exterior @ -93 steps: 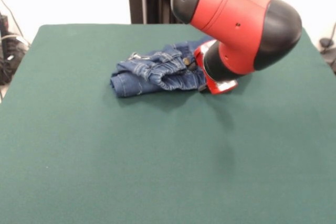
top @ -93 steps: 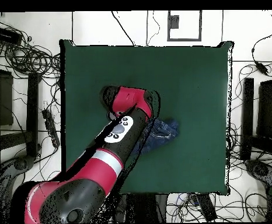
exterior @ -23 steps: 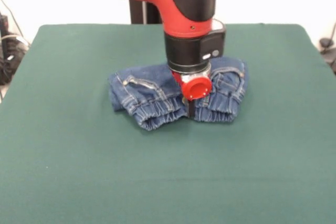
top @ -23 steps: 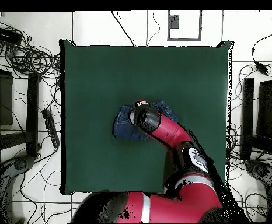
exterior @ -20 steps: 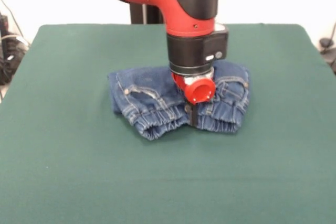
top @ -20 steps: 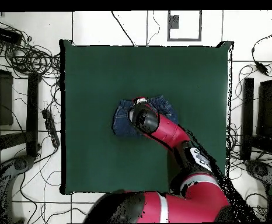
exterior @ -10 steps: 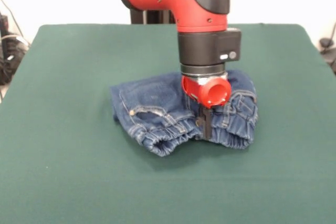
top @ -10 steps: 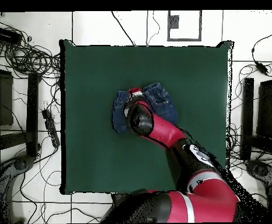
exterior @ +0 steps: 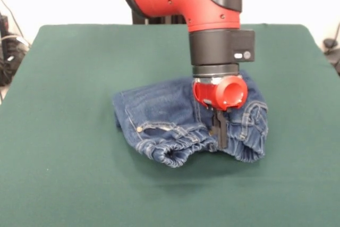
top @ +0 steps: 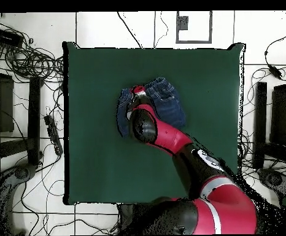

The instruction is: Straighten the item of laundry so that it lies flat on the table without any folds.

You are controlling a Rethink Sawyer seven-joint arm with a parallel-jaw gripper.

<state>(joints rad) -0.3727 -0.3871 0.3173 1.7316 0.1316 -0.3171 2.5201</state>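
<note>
One item of laundry [exterior: 180, 120], one gripper [exterior: 219, 131], one counter [exterior: 69, 174].

Item 1: small pair of blue denim jeans, lying crumpled near the middle of the counter, a little toward the near half in the front view. Legs appear doubled under or bunched; the gathered elastic waistband runs along the near edge, curling up into a roll at the near left. A brass button shows on the left part of the band. Not flat: folds and humps throughout.

Item 2: gripper, on a red and black arm [exterior: 212, 3] coming down from above. Its dark fingers are closed together on the waistband at the near right, pinching a bit of denim between them.

Item 3: counter, dark green cloth top, much larger than the jeans. Nothing else rests on it.

Handling, judged: cloth is light, soft and limp, a little stiff at seams and waistband; it will drape and drag rather than slide cleanly on the felt-like top, which likely grips it. Best holds are thick sewn parts: waistband, hems, side seams. Thin single layers may slip out of a pinch.

Room: broad bare green on every side. Widest open stretch lies on the far side in the front view; counter edges are well apart from the jeans all round, so the cloth can be pulled out in any direction without hanging over.
</note>
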